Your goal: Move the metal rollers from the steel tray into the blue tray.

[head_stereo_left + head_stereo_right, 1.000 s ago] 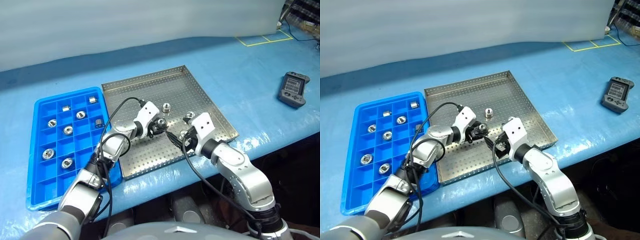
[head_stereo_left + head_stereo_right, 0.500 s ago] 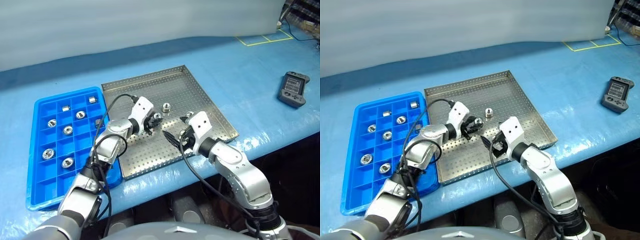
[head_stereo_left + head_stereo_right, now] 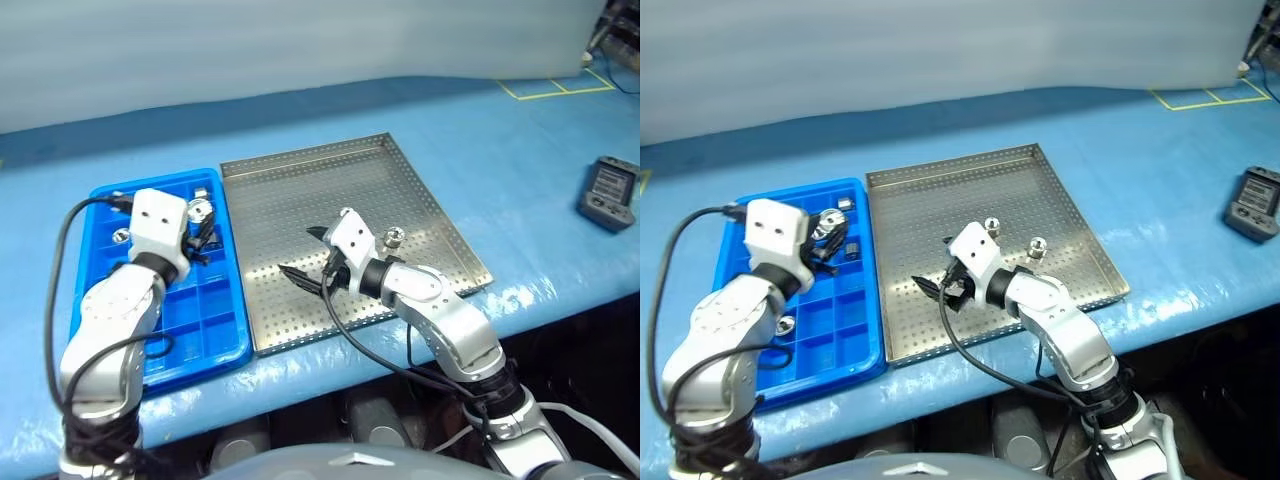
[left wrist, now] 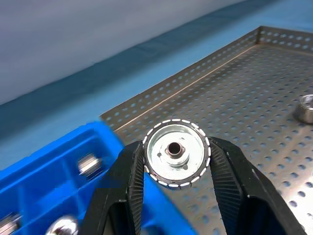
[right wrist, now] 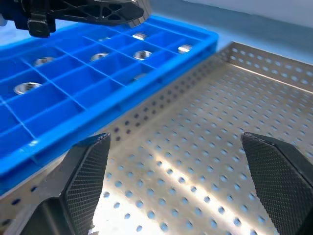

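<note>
L gripper (image 4: 177,161) clamped on 1 metal roller (image 4: 177,152), held above the blue tray (image 3: 865,345) near its far right corner, by the edge it shares w/ the steel tray (image 3: 930,195). R gripper (image 5: 178,169) spread wide, nothing in it, low over the steel tray's middle. 2 rollers left on the steel tray, toward its right edge: one (image 3: 991,226), another (image 3: 1037,245). Blue tray: several rollers in compartments, partly hidden by L arm, so can't count exactly. 1 dark handheld device (image 3: 1253,203) at table's right edge.
</note>
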### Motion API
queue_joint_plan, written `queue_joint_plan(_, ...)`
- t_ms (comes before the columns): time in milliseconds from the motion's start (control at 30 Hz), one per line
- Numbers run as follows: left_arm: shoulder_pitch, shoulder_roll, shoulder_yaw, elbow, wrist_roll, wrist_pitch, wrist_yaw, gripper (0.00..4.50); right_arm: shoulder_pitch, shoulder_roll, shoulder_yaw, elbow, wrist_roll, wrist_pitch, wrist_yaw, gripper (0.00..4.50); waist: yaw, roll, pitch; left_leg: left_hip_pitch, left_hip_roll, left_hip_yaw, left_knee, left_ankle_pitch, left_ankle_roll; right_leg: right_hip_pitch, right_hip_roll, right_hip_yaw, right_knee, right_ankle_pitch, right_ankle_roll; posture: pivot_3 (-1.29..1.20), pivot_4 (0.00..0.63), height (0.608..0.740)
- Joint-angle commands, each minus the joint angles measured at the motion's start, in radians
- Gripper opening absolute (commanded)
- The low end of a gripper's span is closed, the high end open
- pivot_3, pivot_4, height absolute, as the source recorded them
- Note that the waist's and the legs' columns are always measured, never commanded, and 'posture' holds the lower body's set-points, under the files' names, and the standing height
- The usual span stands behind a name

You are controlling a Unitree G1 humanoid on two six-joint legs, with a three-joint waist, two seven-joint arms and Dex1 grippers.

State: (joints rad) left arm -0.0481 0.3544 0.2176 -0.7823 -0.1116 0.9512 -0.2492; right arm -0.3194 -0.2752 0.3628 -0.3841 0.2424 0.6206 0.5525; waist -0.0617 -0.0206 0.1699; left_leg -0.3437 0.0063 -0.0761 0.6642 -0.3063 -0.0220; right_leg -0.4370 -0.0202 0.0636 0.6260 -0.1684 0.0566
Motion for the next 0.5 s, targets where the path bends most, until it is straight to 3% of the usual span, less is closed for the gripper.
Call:
queue_joint_plan(33, 0.107, -0.037, 0.070, -0.180, 0.003, 0.067, 0.041, 1.67, -0.041, 0.025, 0.037, 0.019, 0.013, -0.042, 0.054, 4.50, 0.019, 0.000, 0.000, 0.000, 0.000, -0.001, 0.000, 0.000, 0.000, 0.000, 0.000, -0.001, 0.000, 0.000, 0.000, 0.15, 0.150, 0.740)
queue_joint_plan(133, 0.232, -0.086, 0.108, -0.256, 0.005, 0.084, 0.076, 1.67, -0.064, 0.046, 0.063, 0.053, 0.012, -0.060, 0.088, 4.50, 0.048, 0.000, 0.000, 0.000, -0.001, 0.000, 0.000, 0.000, 0.000, 0.001, -0.002, -0.001, -0.001, 0.000, -0.001, 0.20, 0.150, 0.740)
queue_joint_plan(333, 0.507, -0.182, 0.141, -0.265, -0.033, -0.068, 0.168, 1.67, -0.091, 0.082, 0.104, 0.098, 0.021, -0.086, 0.152, 4.50, 0.094, 0.000, 0.000, 0.001, 0.000, -0.004, 0.000, 0.001, -0.002, 0.003, -0.002, -0.006, 0.000, -0.005, -0.006, 0.29, 0.150, 0.740)
queue_joint_plan(500, 0.643, -0.229, 0.122, -0.265, -0.076, -0.141, 0.235, 1.67, -0.108, 0.096, 0.132, 0.121, 0.023, -0.105, 0.207, 4.50, 0.114, 0.000, 0.000, 0.001, 0.000, -0.005, 0.001, 0.001, -0.002, 0.004, -0.002, -0.008, 0.000, -0.006, -0.007, 0.32, 0.150, 0.740)
